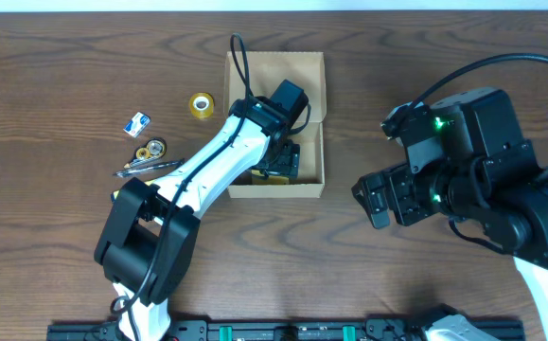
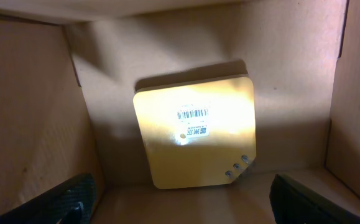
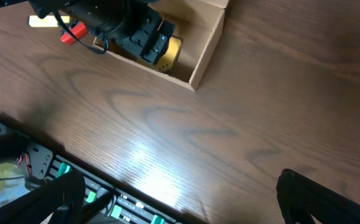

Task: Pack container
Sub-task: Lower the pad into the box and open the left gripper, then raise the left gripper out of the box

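Cardboard box [image 1: 307, 188] sits mid-table [image 1: 65, 57], lid open. Left gripper [image 2: 186, 202] hangs inside it, fingers spread above a yellow pad [image 2: 195, 130] on its floor. Right gripper [image 3: 189, 199] hovers well apart, fingers spread.

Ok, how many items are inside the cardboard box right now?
1: a cream-yellow square pad lying flat on the floor of the container. The left wrist view misses part of the floor, so something else may be hidden.
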You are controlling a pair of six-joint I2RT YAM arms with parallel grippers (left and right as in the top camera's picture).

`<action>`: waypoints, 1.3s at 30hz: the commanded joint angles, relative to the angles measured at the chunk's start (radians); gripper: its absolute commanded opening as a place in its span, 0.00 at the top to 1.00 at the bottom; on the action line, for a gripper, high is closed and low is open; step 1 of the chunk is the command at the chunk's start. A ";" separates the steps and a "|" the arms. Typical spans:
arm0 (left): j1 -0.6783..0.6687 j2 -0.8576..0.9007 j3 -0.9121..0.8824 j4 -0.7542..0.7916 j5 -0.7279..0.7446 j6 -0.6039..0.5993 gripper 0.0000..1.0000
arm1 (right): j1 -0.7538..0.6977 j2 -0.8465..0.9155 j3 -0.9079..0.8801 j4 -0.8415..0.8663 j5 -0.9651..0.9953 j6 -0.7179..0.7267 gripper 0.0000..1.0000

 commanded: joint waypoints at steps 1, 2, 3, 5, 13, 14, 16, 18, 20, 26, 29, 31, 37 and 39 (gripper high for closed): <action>0.002 0.007 -0.008 -0.003 -0.001 0.039 0.17 | -0.005 0.001 0.002 -0.002 0.003 -0.013 0.01; 0.002 0.005 -0.007 -0.003 -0.001 0.047 0.22 | -0.005 0.001 0.002 -0.002 0.003 -0.013 0.01; 0.002 0.003 -0.006 -0.003 -0.001 0.056 0.29 | -0.005 0.001 0.002 -0.002 0.003 -0.013 0.01; 0.002 -0.001 0.002 -0.003 -0.002 0.063 0.52 | -0.005 0.001 0.002 -0.002 0.003 -0.013 0.01; 0.002 -0.001 0.085 -0.040 -0.031 0.112 0.94 | -0.005 0.001 0.002 -0.002 0.003 -0.013 0.01; 0.003 -0.001 0.104 -0.051 -0.048 0.113 0.94 | -0.005 0.001 0.002 -0.002 0.003 -0.013 0.01; 0.005 -0.001 0.152 -0.075 -0.073 0.123 0.94 | -0.005 0.001 0.002 -0.002 0.003 -0.013 0.01; 0.009 -0.001 0.203 -0.100 -0.083 0.137 0.94 | -0.005 0.001 0.002 -0.002 0.003 -0.013 0.01; 0.017 -0.002 0.264 -0.133 -0.084 0.172 0.94 | -0.005 0.001 0.002 -0.002 0.003 -0.013 0.01; 0.081 -0.054 0.455 -0.242 -0.161 0.310 0.94 | -0.005 0.001 0.002 -0.002 0.003 -0.013 0.01; 0.146 -0.117 0.552 -0.269 -0.158 0.378 0.94 | -0.005 0.001 0.002 -0.002 0.003 -0.013 0.01; 0.202 -0.173 0.597 -0.269 -0.142 0.377 0.94 | -0.005 0.001 0.002 -0.002 0.003 -0.013 0.01; 0.338 -0.306 0.608 -0.269 -0.168 0.133 0.94 | -0.005 0.001 0.002 -0.002 0.003 -0.013 0.01; 0.365 -0.323 0.608 -0.271 -0.206 0.032 0.94 | -0.005 0.001 0.002 -0.002 0.003 -0.013 0.01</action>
